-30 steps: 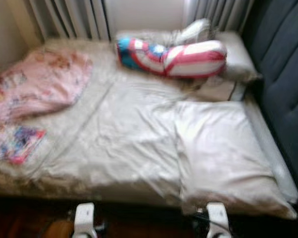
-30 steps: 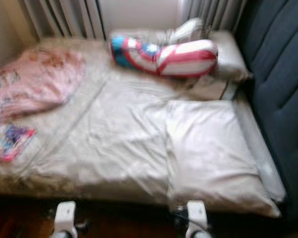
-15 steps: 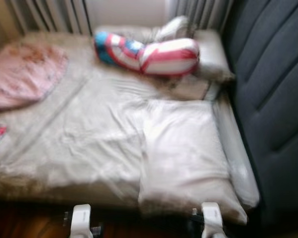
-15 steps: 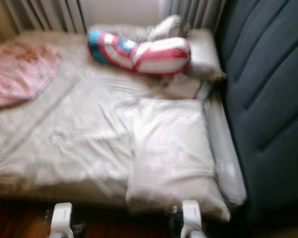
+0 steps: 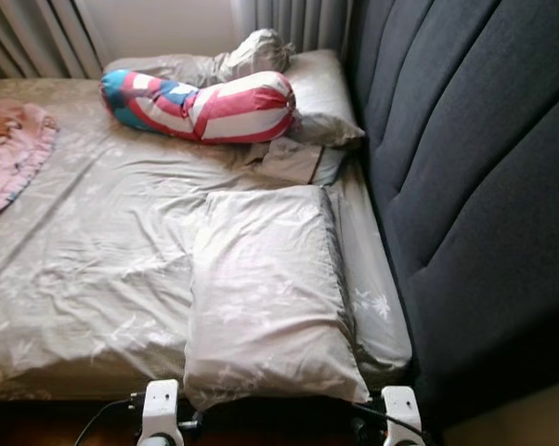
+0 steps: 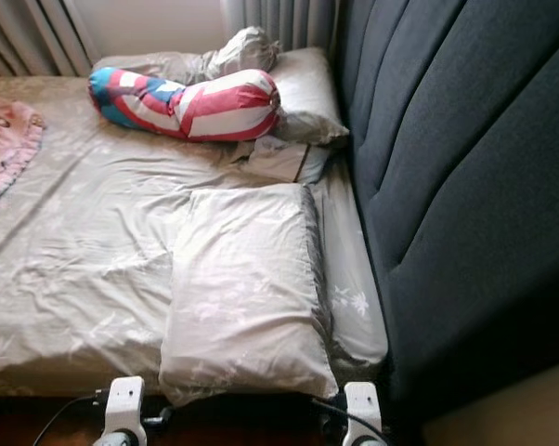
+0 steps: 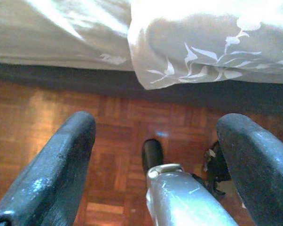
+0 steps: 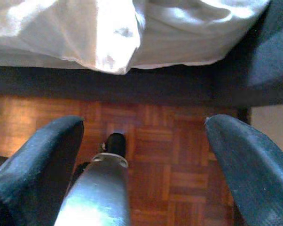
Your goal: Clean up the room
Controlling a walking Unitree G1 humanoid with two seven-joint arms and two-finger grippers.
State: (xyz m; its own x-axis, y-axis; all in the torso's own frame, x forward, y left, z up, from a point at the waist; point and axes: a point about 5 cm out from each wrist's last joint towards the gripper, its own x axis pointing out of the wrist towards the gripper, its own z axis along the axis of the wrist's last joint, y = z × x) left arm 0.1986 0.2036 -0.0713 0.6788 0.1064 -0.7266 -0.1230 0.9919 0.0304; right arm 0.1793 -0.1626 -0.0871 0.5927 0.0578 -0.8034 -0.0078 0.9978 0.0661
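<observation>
Both arms hang low at the side of the bed, wrists pointing down at the parquet floor (image 7: pixel 43 122). The left gripper (image 7: pixel 155 155) has its two black fingers spread wide with nothing between them; the right gripper (image 8: pixel 141 160) is likewise spread and empty above the same wood floor, just short of the dark bed base.

Nearest on the bed (image 5: pixel 84 269), one pale leaf-printed pillow (image 5: pixel 261 288) lies flat, its corner overhanging the mattress edge. Beyond it the beige sheet is rumpled. Farther on, a second pale pillow (image 5: pixel 321 93) rests against the dark padded headboard (image 5: pixel 465 186), with a small folded cloth (image 5: pixel 293 160) just in front of it. One red, white and blue bolster cushion (image 5: pixel 201 104) lies across the bed beside that pillow, touching it. Behind the bolster sits a crumpled grey bundle (image 5: pixel 252 51). One pink blanket (image 5: pixel 10 149) lies at the left edge, well apart from the pillows. Curtains (image 5: pixel 38 37) hang at the back.
</observation>
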